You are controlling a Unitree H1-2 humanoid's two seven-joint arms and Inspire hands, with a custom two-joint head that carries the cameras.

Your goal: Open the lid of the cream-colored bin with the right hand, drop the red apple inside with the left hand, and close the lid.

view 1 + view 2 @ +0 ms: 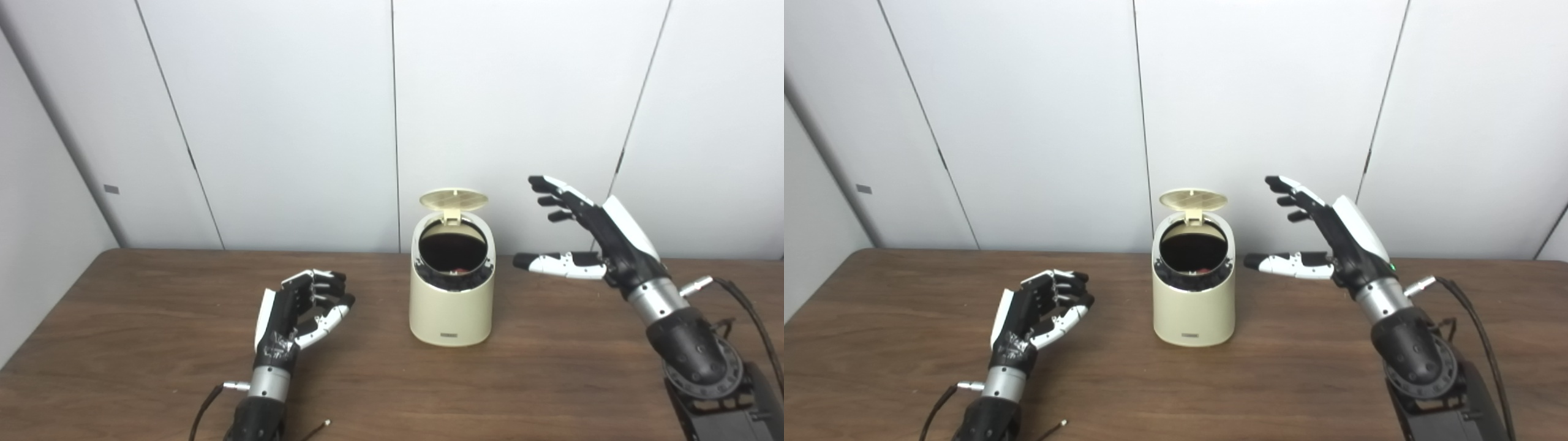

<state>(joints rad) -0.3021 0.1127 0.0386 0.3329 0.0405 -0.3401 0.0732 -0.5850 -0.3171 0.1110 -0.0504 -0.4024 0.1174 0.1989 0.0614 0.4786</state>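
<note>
The cream-colored bin (451,309) stands in the middle of the table with its round lid (454,200) tipped up and back on its hinge. Deep in its dark opening a bit of the red apple (460,269) shows. My right hand (585,236) is raised to the right of the bin at lid height, open, fingers spread, thumb pointing at the bin, touching nothing. My left hand (303,312) hangs low over the table left of the bin, fingers loosely curled and apart, holding nothing.
The brown wooden table (153,318) stretches wide on both sides of the bin. White wall panels (275,122) close off the back and the left. Cables trail from both wrists near the front edge.
</note>
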